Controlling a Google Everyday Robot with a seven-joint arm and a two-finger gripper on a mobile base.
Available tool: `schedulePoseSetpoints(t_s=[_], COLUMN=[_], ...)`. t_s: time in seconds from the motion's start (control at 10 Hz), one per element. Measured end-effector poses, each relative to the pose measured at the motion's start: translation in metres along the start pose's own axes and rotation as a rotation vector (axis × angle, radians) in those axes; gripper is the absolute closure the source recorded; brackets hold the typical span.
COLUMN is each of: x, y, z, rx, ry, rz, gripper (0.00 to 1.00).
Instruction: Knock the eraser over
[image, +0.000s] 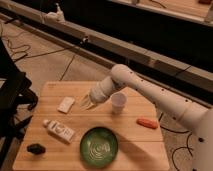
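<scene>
The eraser (36, 148) is a small black oblong block lying near the front left corner of the wooden table (145, 145). My gripper (86, 103) hangs over the table's middle, far above and to the right of the eraser, between the flat white piece (66, 104) and a white cup (118, 101). It holds nothing that I can see. The white arm reaches in from the right.
A white tube (59, 130) lies left of centre. A green plate (99, 146) sits at the front middle. An orange oblong item (147, 123) lies at the right. A black chair (12, 95) stands left of the table. Cables run on the floor behind.
</scene>
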Motion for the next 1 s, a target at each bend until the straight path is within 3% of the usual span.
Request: schedulePoseSetpoints(t_s=[0.5,1.0], x=[-0.028,-0.028], y=[0.020,0.020], z=[0.052,0.051], rx=[-0.136,-0.134], ry=[-0.045,-0.044], rz=[-0.092,-0.091], gripper=[1.00,1.00])
